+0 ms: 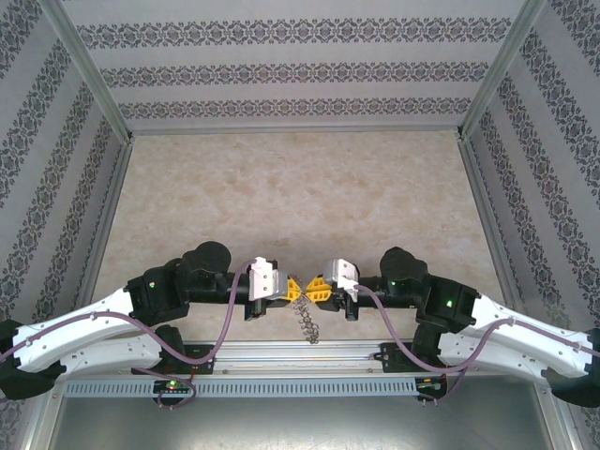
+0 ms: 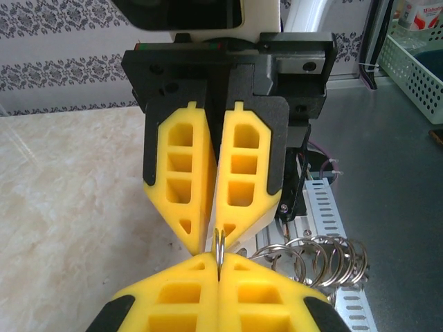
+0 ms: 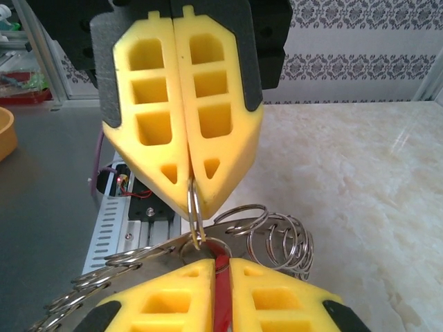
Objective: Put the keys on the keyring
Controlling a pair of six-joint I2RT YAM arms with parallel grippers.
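Observation:
My two grippers meet tip to tip above the table's near edge. The left gripper [image 1: 298, 289] [image 2: 219, 259] is shut on a thin split ring [image 2: 219, 247] of the keyring, which stands on edge between its yellow fingers. The rest of the keyring [image 1: 307, 323] dangles below as a chain of silvery loops [image 2: 325, 259] [image 3: 284, 238]. The right gripper [image 1: 315, 289] [image 3: 221, 259] holds the red-headed key [image 3: 221, 294]. The key's round silver eye [image 3: 208, 243] pokes out towards the left fingers, and the held ring [image 3: 194, 200] reaches down into that eye.
The beige marble tabletop [image 1: 300, 197] stretches away behind the grippers, enclosed by patterned walls. An aluminium rail and white cable duct [image 1: 309, 384] run along the near edge. Off the table sit a green basket [image 2: 415, 62] and an orange bowl [image 3: 5, 138].

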